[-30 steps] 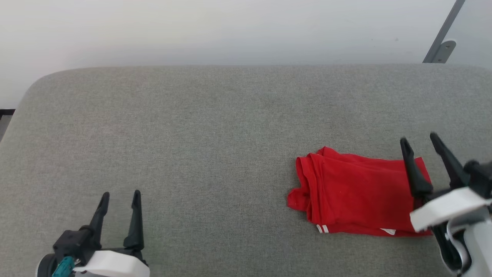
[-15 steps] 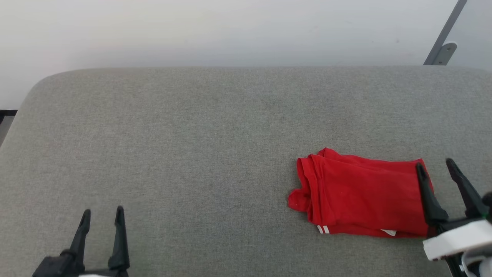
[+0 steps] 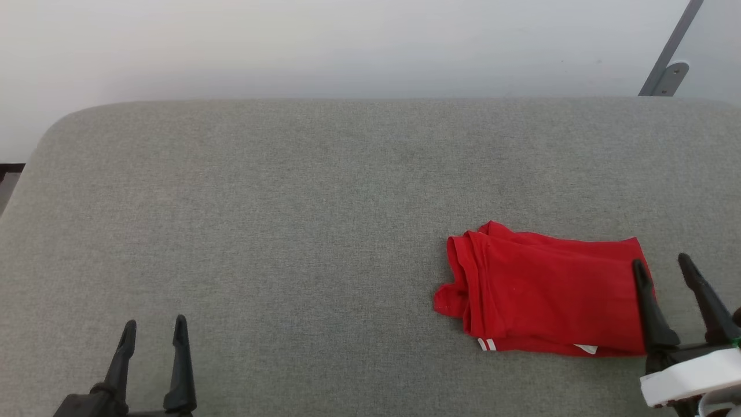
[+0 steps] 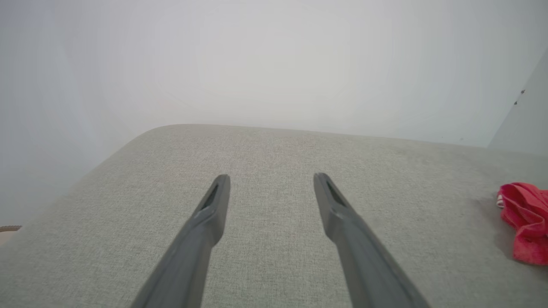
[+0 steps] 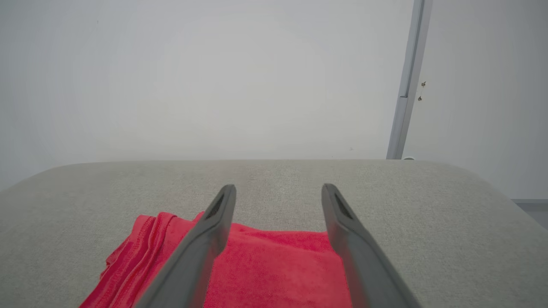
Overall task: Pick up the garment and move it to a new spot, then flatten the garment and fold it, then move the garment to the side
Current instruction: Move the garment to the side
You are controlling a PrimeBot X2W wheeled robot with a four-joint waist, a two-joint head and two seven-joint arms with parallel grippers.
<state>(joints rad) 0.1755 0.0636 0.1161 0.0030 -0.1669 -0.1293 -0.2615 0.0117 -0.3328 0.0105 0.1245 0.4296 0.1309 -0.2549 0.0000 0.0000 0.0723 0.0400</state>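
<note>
The garment [image 3: 544, 292] is a bright red shirt folded into a compact rectangle on the right part of the grey cushion, with small white trim showing at its near edge. My right gripper [image 3: 661, 262] stands open at the garment's right end, its left finger overlapping the red edge in the head view. From the right wrist, the garment [image 5: 274, 267] lies below and between the spread fingers of that gripper [image 5: 278, 188], which hold nothing. My left gripper [image 3: 155, 324] is open and empty at the lower left, far from the shirt. The left wrist view has its fingers [image 4: 269, 177] over bare cushion and the garment [image 4: 524, 220] at the far right.
A wide grey fabric cushion [image 3: 289, 220] carries everything; its rounded left corner and far edge meet a plain white wall [image 3: 324, 46]. A grey metal post with a bracket [image 3: 666, 63] stands behind the far right corner.
Both grippers have drawn back toward the near edge, both staying open. The right one slid off the garment's right end. The garment lies as it did.
</note>
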